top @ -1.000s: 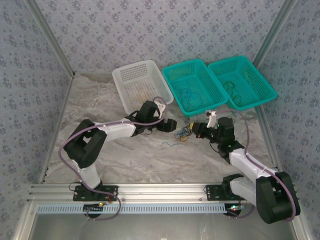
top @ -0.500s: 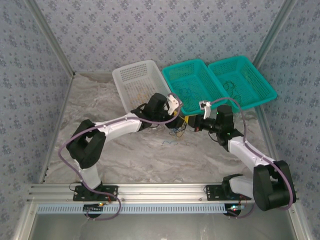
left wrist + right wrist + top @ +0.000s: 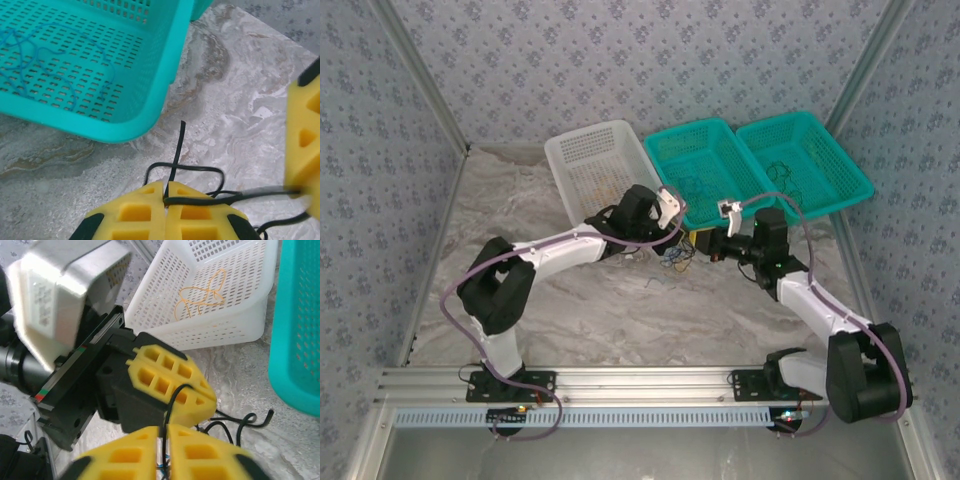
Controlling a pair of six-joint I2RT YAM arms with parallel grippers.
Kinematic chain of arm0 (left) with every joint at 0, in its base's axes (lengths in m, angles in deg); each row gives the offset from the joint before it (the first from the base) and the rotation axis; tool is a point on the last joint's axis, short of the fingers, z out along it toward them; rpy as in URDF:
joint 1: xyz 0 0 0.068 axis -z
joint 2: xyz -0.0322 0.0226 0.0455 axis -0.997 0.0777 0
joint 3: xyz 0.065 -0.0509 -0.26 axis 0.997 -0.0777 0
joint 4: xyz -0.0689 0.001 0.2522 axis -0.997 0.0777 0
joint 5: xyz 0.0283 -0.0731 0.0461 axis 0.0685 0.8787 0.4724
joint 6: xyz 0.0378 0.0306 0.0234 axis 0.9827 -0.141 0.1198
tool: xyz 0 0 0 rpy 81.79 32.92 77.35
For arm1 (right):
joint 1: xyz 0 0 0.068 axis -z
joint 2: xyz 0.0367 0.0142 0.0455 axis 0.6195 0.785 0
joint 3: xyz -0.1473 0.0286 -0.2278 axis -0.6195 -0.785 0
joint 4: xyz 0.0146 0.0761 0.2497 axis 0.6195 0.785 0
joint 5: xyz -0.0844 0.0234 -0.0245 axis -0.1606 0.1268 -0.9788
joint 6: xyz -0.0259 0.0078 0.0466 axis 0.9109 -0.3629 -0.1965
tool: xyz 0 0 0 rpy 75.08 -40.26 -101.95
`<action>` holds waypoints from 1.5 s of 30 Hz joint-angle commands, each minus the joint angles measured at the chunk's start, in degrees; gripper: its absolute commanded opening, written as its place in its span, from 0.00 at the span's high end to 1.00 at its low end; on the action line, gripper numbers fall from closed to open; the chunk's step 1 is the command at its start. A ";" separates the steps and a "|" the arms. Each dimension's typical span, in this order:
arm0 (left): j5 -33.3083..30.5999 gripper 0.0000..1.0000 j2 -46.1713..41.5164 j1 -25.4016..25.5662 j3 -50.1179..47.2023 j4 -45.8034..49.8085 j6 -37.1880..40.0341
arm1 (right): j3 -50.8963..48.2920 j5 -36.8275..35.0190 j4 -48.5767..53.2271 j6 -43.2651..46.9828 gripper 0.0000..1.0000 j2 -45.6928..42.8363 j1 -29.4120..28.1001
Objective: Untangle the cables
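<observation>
Left gripper (image 3: 166, 189) clenched on the cables (image 3: 176, 145) | right gripper (image 3: 164, 432) opening around the same clump, tip-to-tip | teal basket (image 3: 165, 75) just ahead

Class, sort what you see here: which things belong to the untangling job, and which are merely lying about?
In the job:
- cables, with a black strand clamped by the left gripper
- left gripper
- right gripper

Lying about:
- white basket holding an orange wire
- teal basket holding a blue wire
- second teal basket
</observation>
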 commanded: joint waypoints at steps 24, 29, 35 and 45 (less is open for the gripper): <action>-5.59 1.00 4.11 0.19 11.84 19.61 -35.58 | -5.65 -43.60 -7.08 -7.78 0.23 3.66 -15.25; -3.43 1.00 2.97 0.25 10.80 17.53 -35.41 | -3.77 -43.31 -11.41 -6.43 0.33 10.23 -15.43; 0.38 1.00 0.25 -0.37 9.22 14.29 -34.46 | -3.23 -47.94 -13.58 -2.74 0.50 17.59 -16.20; 6.55 1.00 -9.69 -7.28 3.24 5.70 -34.34 | -4.12 -51.50 -0.32 -3.92 0.76 19.10 -16.46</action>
